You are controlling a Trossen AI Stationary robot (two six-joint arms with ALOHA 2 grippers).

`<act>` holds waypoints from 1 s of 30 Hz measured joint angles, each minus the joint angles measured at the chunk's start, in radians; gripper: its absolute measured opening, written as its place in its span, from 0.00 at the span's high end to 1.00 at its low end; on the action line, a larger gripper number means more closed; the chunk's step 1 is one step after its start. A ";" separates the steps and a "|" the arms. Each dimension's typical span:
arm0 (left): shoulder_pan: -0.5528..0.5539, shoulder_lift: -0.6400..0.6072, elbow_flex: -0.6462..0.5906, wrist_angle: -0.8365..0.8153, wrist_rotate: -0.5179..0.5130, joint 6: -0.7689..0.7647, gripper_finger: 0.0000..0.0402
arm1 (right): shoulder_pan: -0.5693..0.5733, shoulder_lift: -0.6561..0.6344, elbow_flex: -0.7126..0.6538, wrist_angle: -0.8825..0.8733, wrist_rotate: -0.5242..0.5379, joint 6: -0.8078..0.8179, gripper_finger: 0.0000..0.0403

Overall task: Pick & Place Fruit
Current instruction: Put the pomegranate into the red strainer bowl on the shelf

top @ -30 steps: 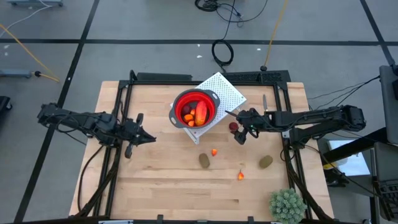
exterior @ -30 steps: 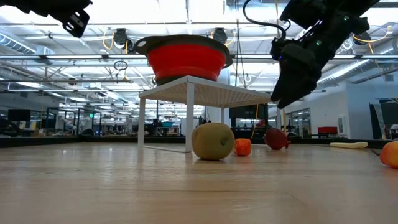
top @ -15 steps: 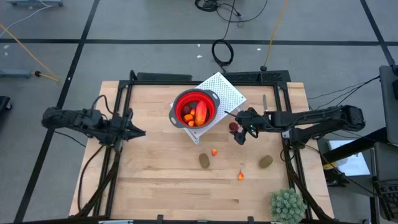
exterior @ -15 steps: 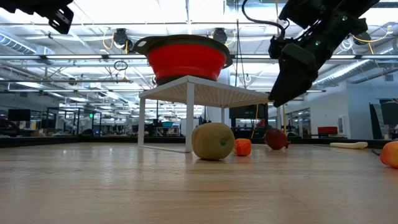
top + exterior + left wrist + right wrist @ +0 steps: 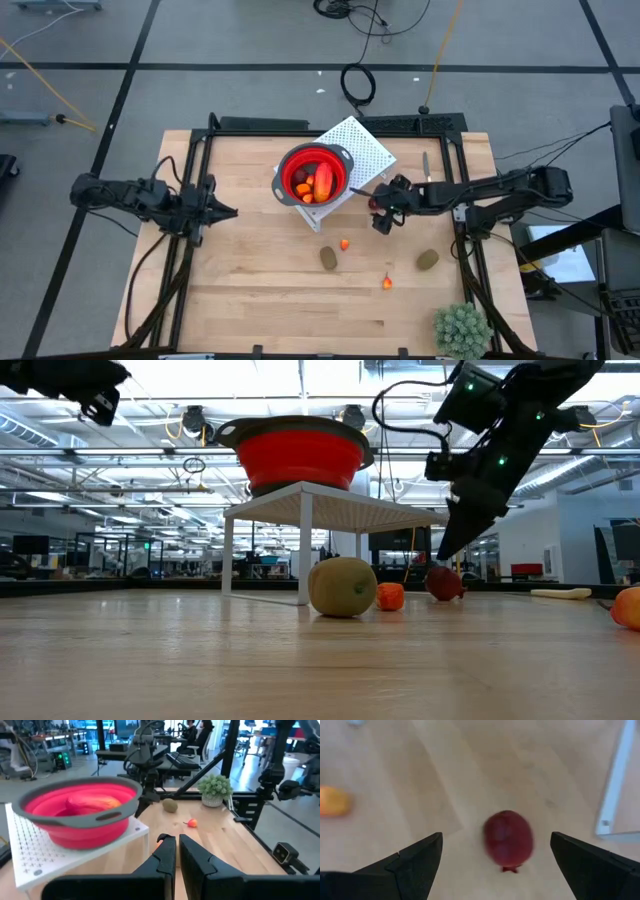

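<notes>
We start nearest the work, at our right gripper [image 5: 495, 865]; its jaws stand wide apart and hold nothing, and the dark red fruit [image 5: 508, 838] lies on the table straight ahead of them, between the lines of the two fingers [image 5: 415, 857] and a little toward one side; it is roundish (with a small stub at one end, so no long axis to speak of), and any approach angle should serve; in our judgement the coming move is a plain descent and a closing of the jaws around it.

From above, the right gripper [image 5: 384, 212] hangs just over that dark red fruit [image 5: 375, 203], close beside the white stand [image 5: 372, 150]; the right arm is clearly the nearer one, the left being well apart across the table.

Farther out, the other loose pieces lie on the wood: a small orange bit [image 5: 344, 244], a brown-green oval [image 5: 328, 258], a second orange bit [image 5: 387, 283] and another oval [image 5: 427, 260]; the red bowl [image 5: 313, 176] sits on the white stand, with fruit already inside it.

Farthest off, our left gripper [image 5: 228, 211] waits at the left edge of the table, jaws pressed together and empty.
</notes>
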 joint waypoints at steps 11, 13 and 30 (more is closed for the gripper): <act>0.000 0.000 -0.028 0.050 -0.003 -0.047 0.95 | -0.052 0.060 0.000 0.016 0.020 0.001 0.09; 0.000 0.000 -0.028 0.050 -0.003 -0.047 0.95 | -0.060 0.070 0.000 0.018 -0.009 0.001 0.10; 0.000 0.000 -0.028 0.062 -0.003 -0.055 0.95 | -0.061 0.089 -0.108 0.183 -0.015 -0.018 0.13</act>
